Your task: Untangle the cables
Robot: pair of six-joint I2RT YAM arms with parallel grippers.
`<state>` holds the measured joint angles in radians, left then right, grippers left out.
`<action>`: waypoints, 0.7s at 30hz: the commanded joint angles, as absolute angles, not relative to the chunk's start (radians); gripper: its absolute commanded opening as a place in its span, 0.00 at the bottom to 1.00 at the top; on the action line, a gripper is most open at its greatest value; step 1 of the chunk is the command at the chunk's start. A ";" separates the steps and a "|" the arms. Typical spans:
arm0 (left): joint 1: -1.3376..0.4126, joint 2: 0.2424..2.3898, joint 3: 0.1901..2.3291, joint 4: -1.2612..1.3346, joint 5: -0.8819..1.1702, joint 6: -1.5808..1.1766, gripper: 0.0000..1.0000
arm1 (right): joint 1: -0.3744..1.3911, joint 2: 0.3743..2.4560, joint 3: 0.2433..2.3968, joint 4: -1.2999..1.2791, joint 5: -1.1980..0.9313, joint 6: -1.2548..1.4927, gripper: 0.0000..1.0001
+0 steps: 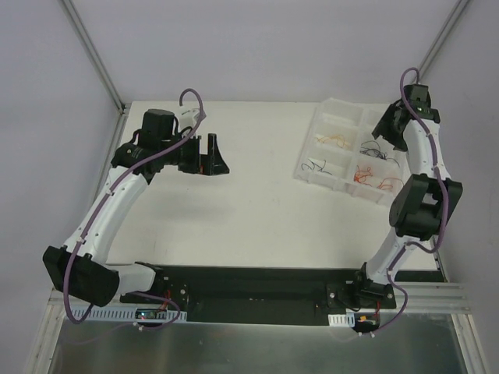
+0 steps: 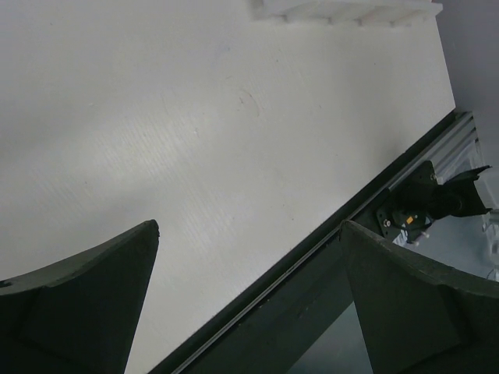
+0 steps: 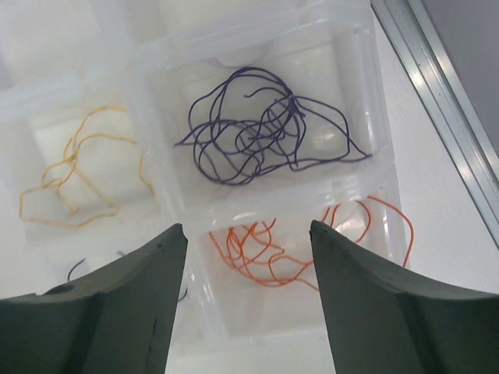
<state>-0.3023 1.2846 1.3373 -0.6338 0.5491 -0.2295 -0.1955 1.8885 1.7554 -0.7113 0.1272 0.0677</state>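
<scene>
The pale bench fills most of the top view, with an arm bolted at each near corner. The left arm bends up over the left half of the bench. The right arm reaches along the right edge to the far corner.

A clear compartmented tray lies on the bench at the far right, well apart from the left arm.

The left pincer hangs over bare bench, its jaws spread wide and gripping nothing. The right pincer hovers over the tray above the wall between two compartments. Its jaws are parted and nothing is caught between them.

The cables all lie inside the tray, sorted by colour into separate compartments:
- a purple-blue bundle in loose loops, just beyond the right fingertips
- a red-orange bundle in the next compartment, partly hidden by the fingers
- a yellow-orange strand in the compartment to the left
- a black strand in the tray's near-left compartment
</scene>
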 commanded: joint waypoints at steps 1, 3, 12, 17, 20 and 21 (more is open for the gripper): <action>-0.311 1.206 1.276 -0.627 0.610 -0.320 0.99 | -0.126 1.709 1.689 -0.792 0.147 0.043 0.68; -0.311 1.186 1.237 -0.626 0.643 -0.365 0.99 | -0.062 1.629 1.599 -0.769 0.114 0.049 0.68; -0.324 1.059 1.046 -0.556 0.770 -0.561 0.97 | 0.241 1.113 1.062 -0.528 -0.243 0.109 0.74; -0.344 0.896 0.967 -0.376 0.793 -0.664 0.97 | 0.241 0.725 0.778 -0.445 -0.258 0.215 0.85; -0.351 0.799 0.939 -0.253 0.781 -0.736 0.98 | 0.241 0.533 0.744 -0.538 -0.177 0.233 1.00; -0.351 0.778 0.948 -0.224 0.778 -0.739 0.98 | 0.241 0.476 0.758 -0.573 -0.148 0.232 0.97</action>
<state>-0.3416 0.8772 0.9512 -0.4446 0.7486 -0.6334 0.2455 0.6502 0.7509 -0.5499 -0.2039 0.1772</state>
